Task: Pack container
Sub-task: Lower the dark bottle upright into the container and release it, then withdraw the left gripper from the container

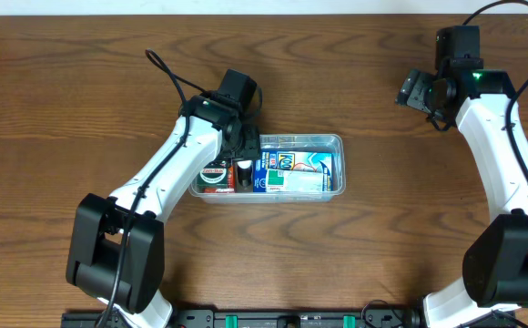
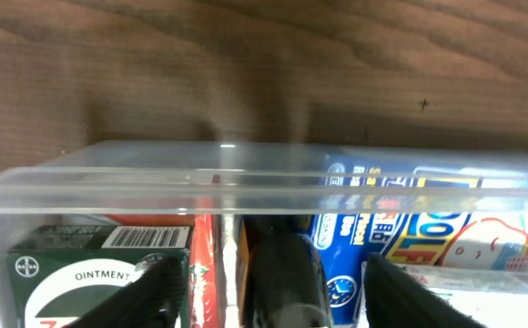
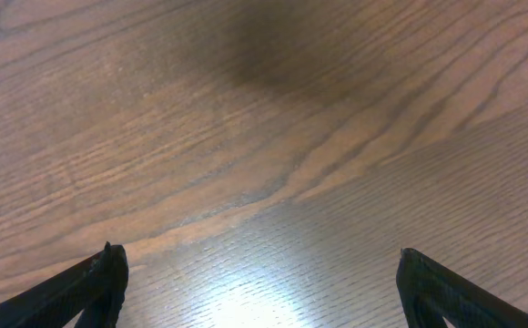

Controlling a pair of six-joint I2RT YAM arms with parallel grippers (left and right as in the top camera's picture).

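Note:
The clear plastic container lies at the table's middle, its far rim crossing the left wrist view. Inside are a green ointment box, a thin red packet, a slim black item and a blue-and-white packet. My left gripper reaches into the tub's left half. It is open, its fingers standing either side of the black item with a gap on both sides. My right gripper hangs open and empty over bare wood at the far right, well away from the tub.
Brown wooden table all round the tub. In the right wrist view only wood grain shows between the wide fingers. The arm bases stand at the front edge.

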